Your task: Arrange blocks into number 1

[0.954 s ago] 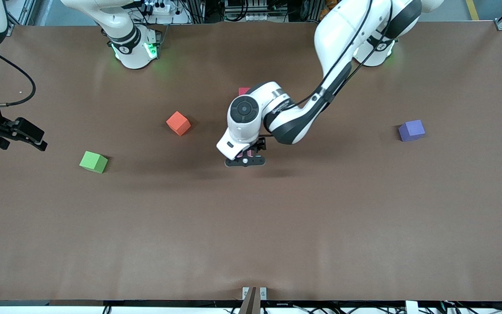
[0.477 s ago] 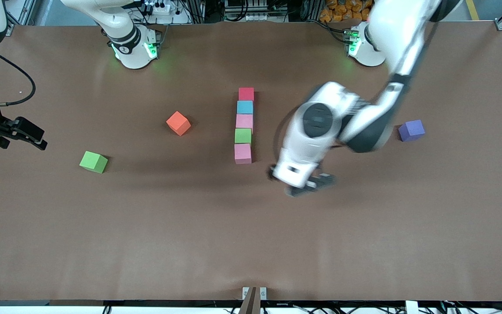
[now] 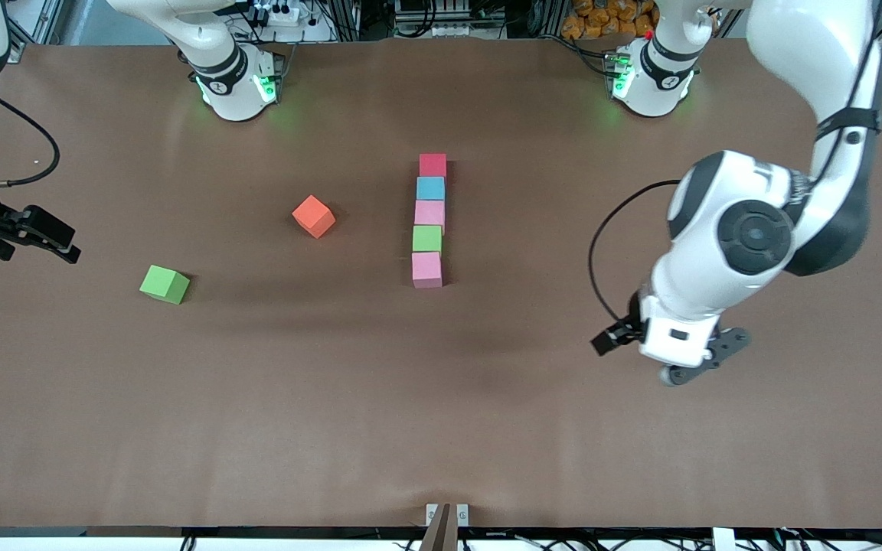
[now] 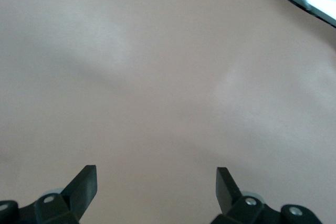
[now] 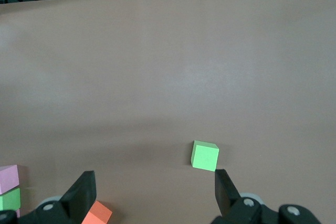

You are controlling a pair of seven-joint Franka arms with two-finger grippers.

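Note:
Five blocks stand in a straight column mid-table. From farthest to nearest the front camera they are red (image 3: 432, 164), light blue (image 3: 430, 188), pink (image 3: 429, 213), green (image 3: 426, 239) and pink (image 3: 426, 269), each touching its neighbour. My left gripper (image 3: 697, 366) (image 4: 156, 174) hangs open over bare table toward the left arm's end, well apart from the column. My right gripper (image 3: 47, 236) (image 5: 154, 178) waits open at the right arm's end with nothing between its fingers. The right wrist view catches the column's pink block (image 5: 9, 178) and green block (image 5: 9, 199).
A loose orange-red block (image 3: 313, 216) (image 5: 97, 214) lies between the column and the right arm's end. A loose green block (image 3: 164, 284) (image 5: 205, 156) sits closer to the right gripper. The left arm's forearm (image 3: 755, 229) hangs over its end of the table.
The left gripper was over the near end of the column; it has swung away toward the left arm's end. The near pink block stays on the table. The right arm has not moved.

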